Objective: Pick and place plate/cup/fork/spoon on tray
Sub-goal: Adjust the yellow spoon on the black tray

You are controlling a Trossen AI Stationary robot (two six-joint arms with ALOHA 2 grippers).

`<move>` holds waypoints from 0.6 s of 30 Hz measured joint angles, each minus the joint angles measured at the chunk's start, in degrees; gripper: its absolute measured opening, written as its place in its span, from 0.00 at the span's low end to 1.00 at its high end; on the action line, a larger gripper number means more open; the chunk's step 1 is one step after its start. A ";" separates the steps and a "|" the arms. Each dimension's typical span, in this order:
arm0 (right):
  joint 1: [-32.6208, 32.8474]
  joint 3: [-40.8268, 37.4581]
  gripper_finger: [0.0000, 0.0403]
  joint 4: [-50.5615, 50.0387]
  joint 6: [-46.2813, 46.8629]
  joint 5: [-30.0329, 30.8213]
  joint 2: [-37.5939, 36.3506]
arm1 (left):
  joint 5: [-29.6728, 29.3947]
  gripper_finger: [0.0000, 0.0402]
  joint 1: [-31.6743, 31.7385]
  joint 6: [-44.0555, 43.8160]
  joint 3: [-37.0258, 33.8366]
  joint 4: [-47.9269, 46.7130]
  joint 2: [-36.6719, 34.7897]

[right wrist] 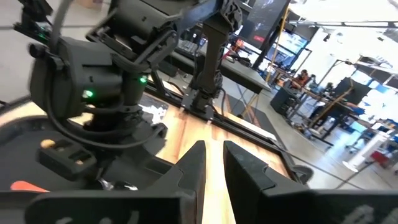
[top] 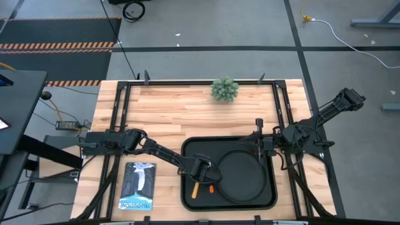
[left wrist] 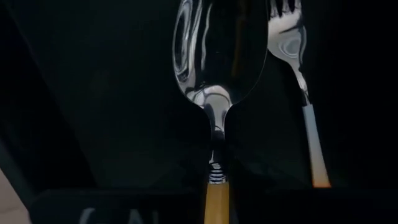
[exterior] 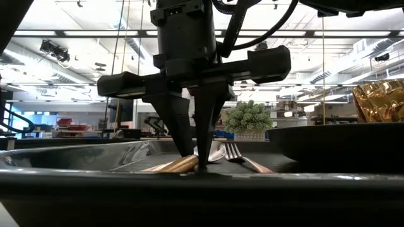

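The black tray (top: 187, 150) lies at the table's near middle, and the round black plate (top: 240, 175) lies in its right part. Left of the plate, on the tray floor, the spoon (left wrist: 214, 56) with its yellow-orange handle (top: 195, 189) and the fork (left wrist: 292, 37) with its redder handle (top: 212, 189) lie side by side. My left gripper (top: 203, 167) points down over them, shut on the spoon. The amber cup (exterior: 379, 101) shows above the plate's rim (exterior: 334, 145); what it stands on is hidden. My right gripper (right wrist: 214, 177) waits level at the tray's far right, a narrow gap between its fingers and nothing in it. My left gripper pinches the spoon's thin neck (left wrist: 216, 134), between bowl and handle, between its two fingers. The fingers (exterior: 205, 135) come from above, pointing down, and lie across the spoon. The spoon still lies flat on the tray floor beside the fork.
A small green potted plant (top: 225, 89) stands at the table's far middle. A blue booklet (top: 137, 185) lies on the wood left of the tray. Bare wood shows between the plant and the tray. People and desks show in the room beyond the table.
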 joint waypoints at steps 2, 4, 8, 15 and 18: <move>0.02 0.00 0.16 0.00 0.89 -1.01 0.00 | -0.09 0.14 0.12 -1.85 0.00 0.00 0.02; 0.01 0.00 0.16 -0.02 1.22 -1.62 0.00 | -0.34 0.13 0.23 -4.02 0.00 0.00 0.04; 0.01 0.00 0.16 -0.22 1.23 -1.63 0.00 | -0.51 0.14 0.62 -7.81 -0.02 0.02 0.04; 0.01 0.00 0.16 -0.54 1.19 -1.63 0.00 | -4.30 0.14 1.48 -11.77 -0.07 1.13 0.09; 0.02 0.00 0.16 -0.59 1.19 -1.63 0.00 | -5.36 0.14 1.85 -11.77 -0.08 1.68 0.13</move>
